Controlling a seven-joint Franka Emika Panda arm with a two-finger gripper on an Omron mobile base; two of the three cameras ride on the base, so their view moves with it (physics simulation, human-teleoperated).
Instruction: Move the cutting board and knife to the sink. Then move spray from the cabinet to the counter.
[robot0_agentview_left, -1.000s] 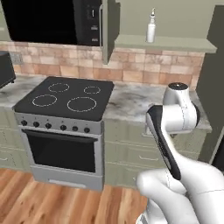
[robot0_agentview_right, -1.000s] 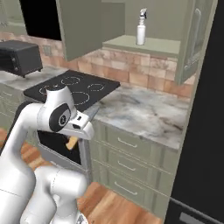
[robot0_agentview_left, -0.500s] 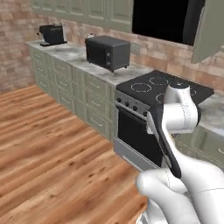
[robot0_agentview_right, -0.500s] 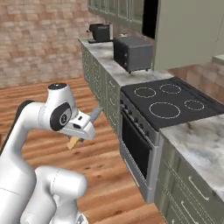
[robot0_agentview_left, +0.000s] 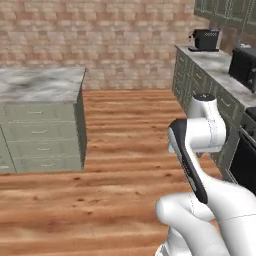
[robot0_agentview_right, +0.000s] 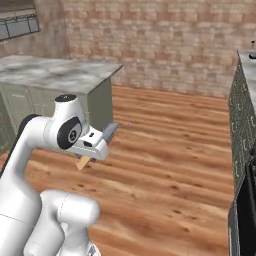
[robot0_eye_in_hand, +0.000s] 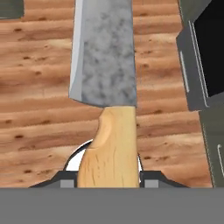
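Note:
My gripper (robot0_agentview_right: 95, 145) is shut on the knife, held up over the wooden floor beside my arm. In the right base view the grey-blue blade (robot0_agentview_right: 111, 131) points up and away, and the orange-tan handle (robot0_agentview_right: 83, 162) sticks out below the hand. Seen from the hand, the handle (robot0_eye_in_hand: 111, 153) sits between the fingertips of the gripper (robot0_eye_in_hand: 109, 179), and the broad blade (robot0_eye_in_hand: 105, 52) runs up the picture over the floorboards. The cutting board, sink, spray and cabinet are out of view.
A marbled counter block (robot0_agentview_left: 40, 82) (robot0_agentview_right: 55, 72) with pale green drawers stands to the left. A counter run on the right carries a coffee machine (robot0_agentview_left: 205, 39) and a black appliance (robot0_agentview_left: 245, 65), with the dark oven front (robot0_agentview_right: 245, 210) close by. Brick wall behind.
The whole picture has swung: the base turned away from the stovetop and wall cabinet toward the open floor and counter block. The knife stays in the gripper.

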